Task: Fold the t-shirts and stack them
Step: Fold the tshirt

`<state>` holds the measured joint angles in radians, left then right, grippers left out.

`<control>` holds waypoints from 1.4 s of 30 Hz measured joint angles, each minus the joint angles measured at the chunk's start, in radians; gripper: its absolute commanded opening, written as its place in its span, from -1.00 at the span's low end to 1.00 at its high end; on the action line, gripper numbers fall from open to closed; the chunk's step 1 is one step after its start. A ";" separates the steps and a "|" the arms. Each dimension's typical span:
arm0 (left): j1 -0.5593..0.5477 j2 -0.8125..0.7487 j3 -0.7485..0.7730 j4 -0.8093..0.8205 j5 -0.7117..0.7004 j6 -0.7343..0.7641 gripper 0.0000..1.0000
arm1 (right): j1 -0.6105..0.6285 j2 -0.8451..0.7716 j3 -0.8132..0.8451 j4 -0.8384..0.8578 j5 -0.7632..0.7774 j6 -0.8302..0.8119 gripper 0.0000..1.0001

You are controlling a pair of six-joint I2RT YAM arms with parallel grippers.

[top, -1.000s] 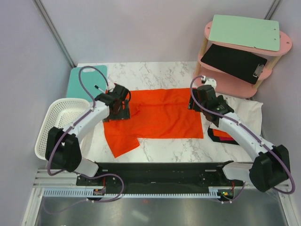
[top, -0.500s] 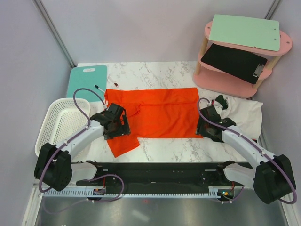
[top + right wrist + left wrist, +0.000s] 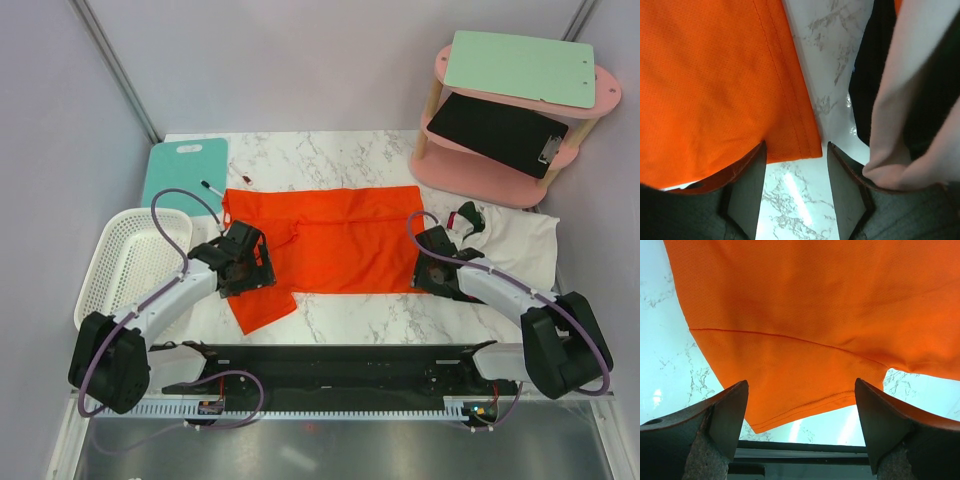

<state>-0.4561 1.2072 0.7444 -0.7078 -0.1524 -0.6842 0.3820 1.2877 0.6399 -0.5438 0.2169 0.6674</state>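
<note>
Overhead, two wrist close-ups on t-shirt [image 3: 340, 240]

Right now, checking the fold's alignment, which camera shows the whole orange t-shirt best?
Top external: the orange t-shirt lies spread out, nearly whole. Left wrist shows only its sleeve and a seam; right wrist only a hem corner.
</note>
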 measured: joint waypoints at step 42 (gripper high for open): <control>-0.223 -0.096 -0.211 -0.082 0.035 -0.275 0.61 | -0.033 0.069 0.023 0.169 -0.080 -0.041 -1.00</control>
<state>-0.6792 1.1110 0.5335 -0.7895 -0.1169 -0.9592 0.3492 1.3571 0.6632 -0.3748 0.1364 0.6266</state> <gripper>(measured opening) 0.813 0.013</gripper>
